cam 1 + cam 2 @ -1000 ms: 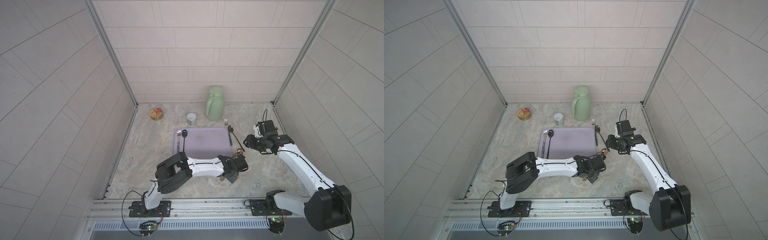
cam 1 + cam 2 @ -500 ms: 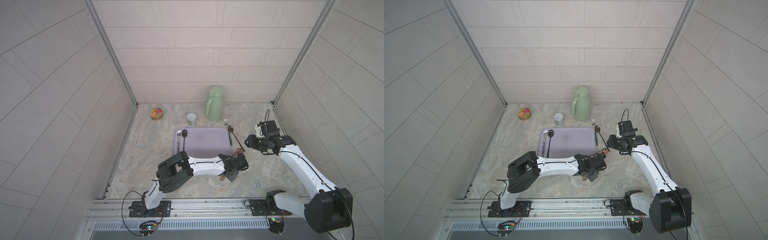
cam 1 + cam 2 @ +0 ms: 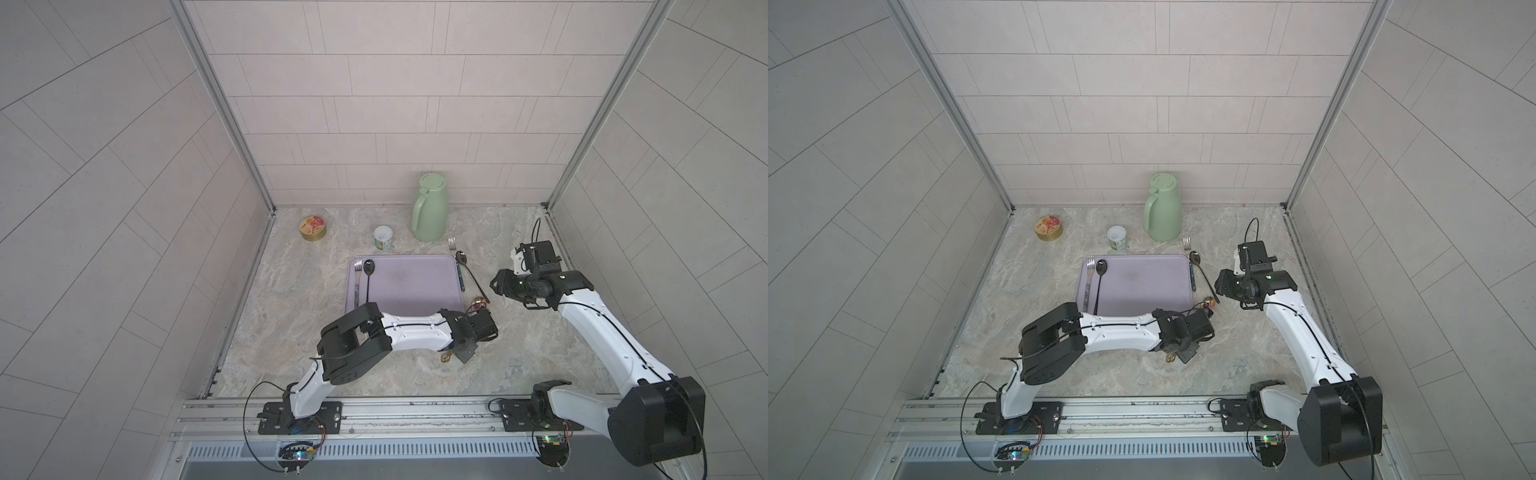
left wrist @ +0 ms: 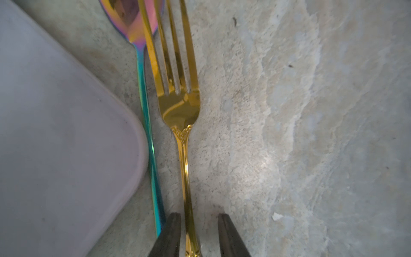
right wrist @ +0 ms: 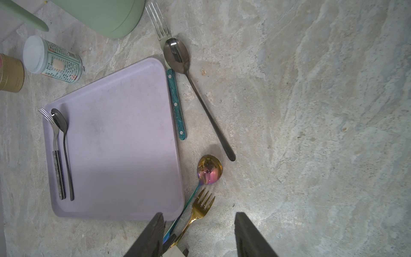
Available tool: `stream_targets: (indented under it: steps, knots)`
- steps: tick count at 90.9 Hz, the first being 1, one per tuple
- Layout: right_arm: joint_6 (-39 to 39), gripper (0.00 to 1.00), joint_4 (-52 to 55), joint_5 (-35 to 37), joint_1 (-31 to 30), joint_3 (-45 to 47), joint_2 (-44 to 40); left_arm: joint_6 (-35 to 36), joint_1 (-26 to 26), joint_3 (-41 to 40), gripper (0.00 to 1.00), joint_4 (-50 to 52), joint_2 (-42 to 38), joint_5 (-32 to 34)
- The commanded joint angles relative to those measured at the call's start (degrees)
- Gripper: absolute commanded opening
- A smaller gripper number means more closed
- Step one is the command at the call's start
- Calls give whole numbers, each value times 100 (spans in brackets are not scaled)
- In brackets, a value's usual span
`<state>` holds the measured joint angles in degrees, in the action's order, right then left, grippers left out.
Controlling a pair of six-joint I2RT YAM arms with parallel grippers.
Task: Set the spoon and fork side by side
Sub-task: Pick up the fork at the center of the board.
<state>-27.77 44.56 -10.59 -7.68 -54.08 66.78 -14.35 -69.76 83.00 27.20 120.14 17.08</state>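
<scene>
Gold fork [image 4: 181, 111] and rainbow spoon [image 4: 142, 73] lie side by side on the marbled counter [image 3: 540, 340], just off a corner of the lilac tray [image 3: 415, 282].

My left pincer [image 4: 198, 215] is spread to either side of the fork's handle, with a gap showing, so it is not clamping. My right pincer [image 5: 199, 214] is nearby, wide apart and holding nothing. The counter is pale veined stone, boxed in by beige tiled walls [image 3: 395, 104]. A green jug [image 3: 430, 212] stands near the back wall.

Marble tabletop [image 3: 540, 332] bears lilac tray [image 3: 415, 286]. Behind it: jug [image 3: 430, 216], can [image 3: 383, 238], tin [image 3: 313, 228]. Right of it: teal-handled fork [image 3: 460, 278], dark spoon [image 3: 471, 276], iridescent spoon [image 5: 209, 170], gold fork [image 5: 201, 205].
</scene>
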Motion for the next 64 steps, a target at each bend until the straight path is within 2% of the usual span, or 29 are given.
stream_targets:
  steps: [1, 19, 31, 40, 64]
  knots:
    - [70, 55, 29, -31, 39, 89, -99, 23, 0, 21, 29, 112, 222, -109]
    - [61, 55, 27, -83, 56, 99, -103, -31, -38, 103, 19, 47, 250, -106]
    - [63, 55, 27, -84, 61, 122, -137, -28, -38, 297, 17, 86, 426, 7]
    - [54, 55, 37, -92, 65, 131, -168, -32, -34, 344, 10, 99, 445, 91]
    - [-52, 55, 57, -60, 149, 147, -308, -66, -29, 236, 1, 123, -287, -117]
